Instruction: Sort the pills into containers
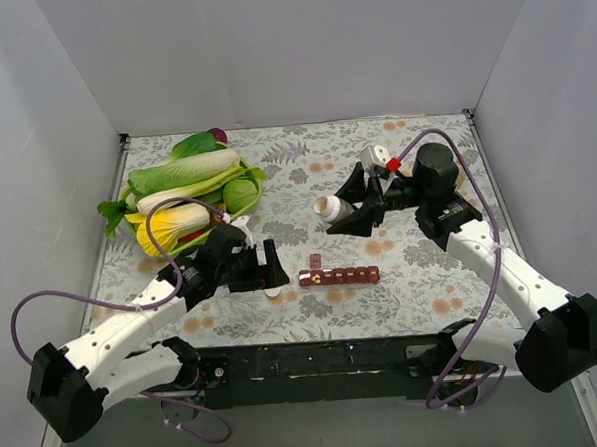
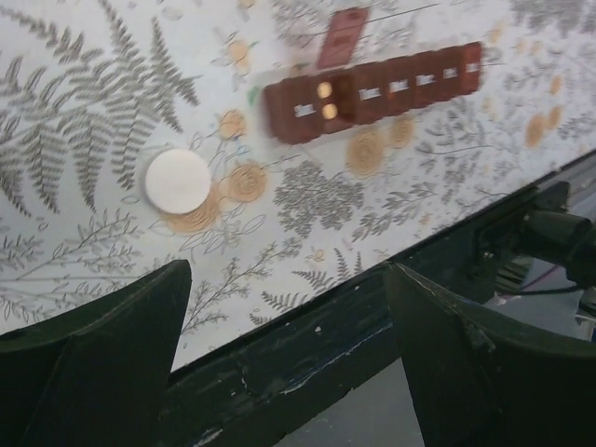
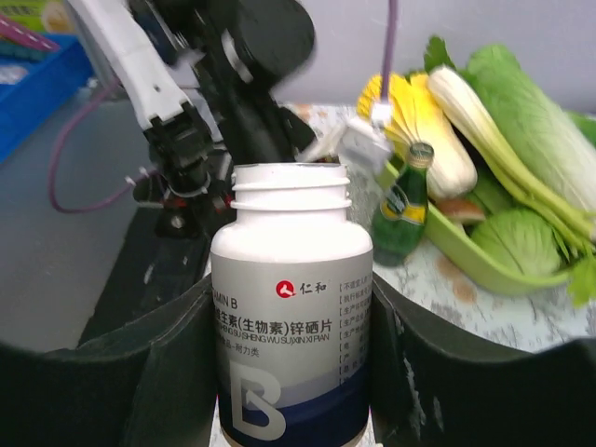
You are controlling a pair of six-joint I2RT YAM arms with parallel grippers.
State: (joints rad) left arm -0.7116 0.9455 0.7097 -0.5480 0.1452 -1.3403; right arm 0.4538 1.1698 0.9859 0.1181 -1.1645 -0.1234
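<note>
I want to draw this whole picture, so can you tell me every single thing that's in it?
pill box: one, dark red-brown strip, on the table in front of the arms, one lid open
pills: two, orange, in the open compartment
cap: one, white and round, on the table left of the pill box
white bottle: one, blue label, no cap, held in the right gripper
green bottle: one, dark green, beside the tray
vegetables: a pile, green, white and yellow, in the tray
tray: one, light green, far left of the table
tablecloth: one, pale with a fern print
left gripper: one, black, open above the table
right gripper: one, black, shut on the white bottle
</note>
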